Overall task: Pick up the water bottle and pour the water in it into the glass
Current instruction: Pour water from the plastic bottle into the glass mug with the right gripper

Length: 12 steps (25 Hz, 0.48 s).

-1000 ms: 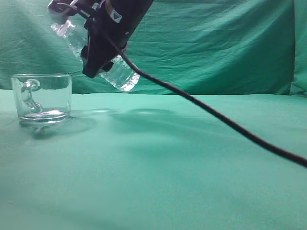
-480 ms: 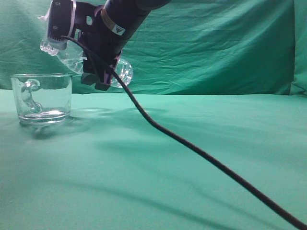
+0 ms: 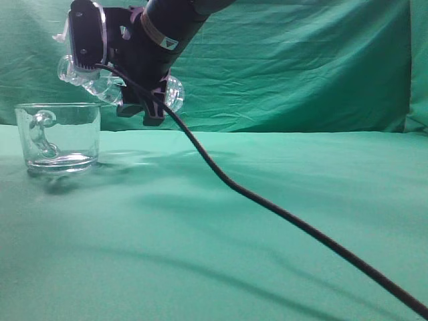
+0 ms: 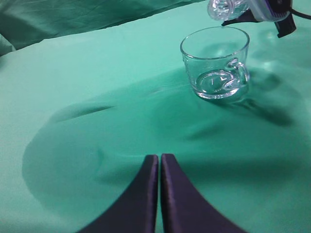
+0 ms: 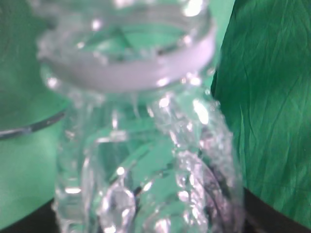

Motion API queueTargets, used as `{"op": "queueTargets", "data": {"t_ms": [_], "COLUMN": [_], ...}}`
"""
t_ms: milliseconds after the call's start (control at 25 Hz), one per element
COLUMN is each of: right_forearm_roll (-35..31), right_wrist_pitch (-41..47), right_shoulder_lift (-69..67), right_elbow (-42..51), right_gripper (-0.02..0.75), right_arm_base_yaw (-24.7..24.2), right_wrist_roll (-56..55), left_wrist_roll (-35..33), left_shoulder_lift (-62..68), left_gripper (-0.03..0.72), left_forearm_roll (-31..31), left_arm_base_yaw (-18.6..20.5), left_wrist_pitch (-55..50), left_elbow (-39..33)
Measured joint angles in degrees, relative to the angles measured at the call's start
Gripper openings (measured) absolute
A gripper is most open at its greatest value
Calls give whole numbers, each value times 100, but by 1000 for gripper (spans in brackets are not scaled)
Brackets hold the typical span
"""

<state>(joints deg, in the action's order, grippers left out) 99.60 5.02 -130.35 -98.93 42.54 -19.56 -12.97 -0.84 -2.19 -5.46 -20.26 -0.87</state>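
In the exterior view, the right gripper (image 3: 134,73), a dark claw on a black arm, is clamped around one tall clear plastic water bottle (image 3: 100,83). The bottle lies nearly level in the air, its neck end (image 3: 67,69) hanging just above the rim of the one short, wide clear glass mug (image 3: 59,137) standing on the green cloth-covered table (image 3: 267,254). A black cable (image 3: 281,210) trails from the arm across the cloth. The glass shows only glints at its base; whether any water lies in it cannot be told. No stream is visible between bottle and glass.

In the left wrist view, the left gripper (image 4: 160,167) hovers over bare cloth well apart from the glass (image 4: 216,63), its two dark fingers pressed together on nothing. The bottle's open mouth (image 4: 221,7) shows at the top edge, above the far rim of the glass.

In the right wrist view, the bottle (image 5: 146,145) fills the frame, blurred, its open threaded neck (image 5: 131,63) pointing away; the claw's fingers are barely seen at the lower corners.

The step in hand seems to be the tilt into the pour. The next move likely calls for tipping the neck lower while keeping the mouth over the glass, so that the water lands inside.
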Motion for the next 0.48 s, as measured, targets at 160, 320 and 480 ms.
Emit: {"op": "queueTargets", "data": {"t_ms": [160,320,480], "right_forearm_roll": [33,33,33], "right_wrist_pitch": [24,160,267], "right_shoulder_lift": [0,0,0], "right_elbow": [0,0,0], "right_gripper": [433,433,433], "right_arm_base_yaw": [0,0,0], "right_wrist_roll": [0,0,0], "left_wrist_roll": [0,0,0], "left_shoulder_lift": [0,0,0], "left_gripper": [0,0,0], "left_forearm_roll": [0,0,0], "left_arm_base_yaw": [0,0,0], "left_wrist_pitch": [0,0,0], "left_elbow": [0,0,0]}}
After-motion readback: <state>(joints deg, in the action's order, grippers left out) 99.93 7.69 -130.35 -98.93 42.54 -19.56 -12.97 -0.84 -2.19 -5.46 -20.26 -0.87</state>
